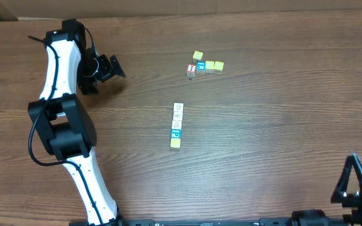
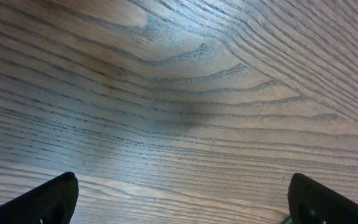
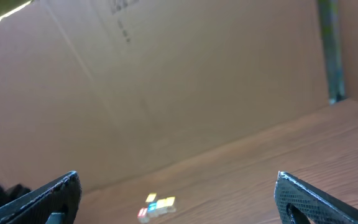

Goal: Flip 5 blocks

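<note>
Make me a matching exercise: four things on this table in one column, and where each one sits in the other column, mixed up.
Things:
1. row of five blocks
2. cluster of cubes
3. left gripper
4. right gripper

Places in the overhead view:
A. bottom right corner
B. centre
C. upper left
D. top, right of centre

Pairs: 1-B, 2-D, 3-C, 4-A
</note>
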Available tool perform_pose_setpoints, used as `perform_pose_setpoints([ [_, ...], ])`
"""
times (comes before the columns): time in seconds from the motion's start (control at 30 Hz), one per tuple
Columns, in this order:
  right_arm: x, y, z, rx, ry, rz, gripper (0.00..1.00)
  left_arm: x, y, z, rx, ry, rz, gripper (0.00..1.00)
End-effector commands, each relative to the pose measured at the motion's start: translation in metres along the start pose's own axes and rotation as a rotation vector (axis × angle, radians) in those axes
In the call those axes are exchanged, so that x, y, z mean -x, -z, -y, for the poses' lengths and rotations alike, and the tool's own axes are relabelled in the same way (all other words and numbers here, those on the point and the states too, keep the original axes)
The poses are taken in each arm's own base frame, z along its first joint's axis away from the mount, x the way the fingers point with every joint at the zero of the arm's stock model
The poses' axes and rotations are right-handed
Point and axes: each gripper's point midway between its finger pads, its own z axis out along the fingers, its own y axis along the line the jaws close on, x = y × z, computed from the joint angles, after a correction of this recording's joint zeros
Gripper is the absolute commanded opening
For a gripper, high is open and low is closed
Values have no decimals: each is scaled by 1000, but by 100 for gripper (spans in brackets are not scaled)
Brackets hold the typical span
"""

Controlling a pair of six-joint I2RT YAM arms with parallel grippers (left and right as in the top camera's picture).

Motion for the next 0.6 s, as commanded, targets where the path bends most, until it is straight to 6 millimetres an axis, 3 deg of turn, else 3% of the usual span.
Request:
perform_pose_setpoints([
  [0.0,-20,-7,18,-61,18,-6,100,3,3,3,-2,-8,14,100],
  [0.2,-42,-28,27,-24,4,103,100,3,3,3,-2,-8,14,100],
  [0.3,-54,-50,35,-37,-1,138,100,3,3,3,-2,-8,14,100],
  [0.57,-63,-90,36,68,-39,387,100,3,3,3,-2,-8,14,100],
])
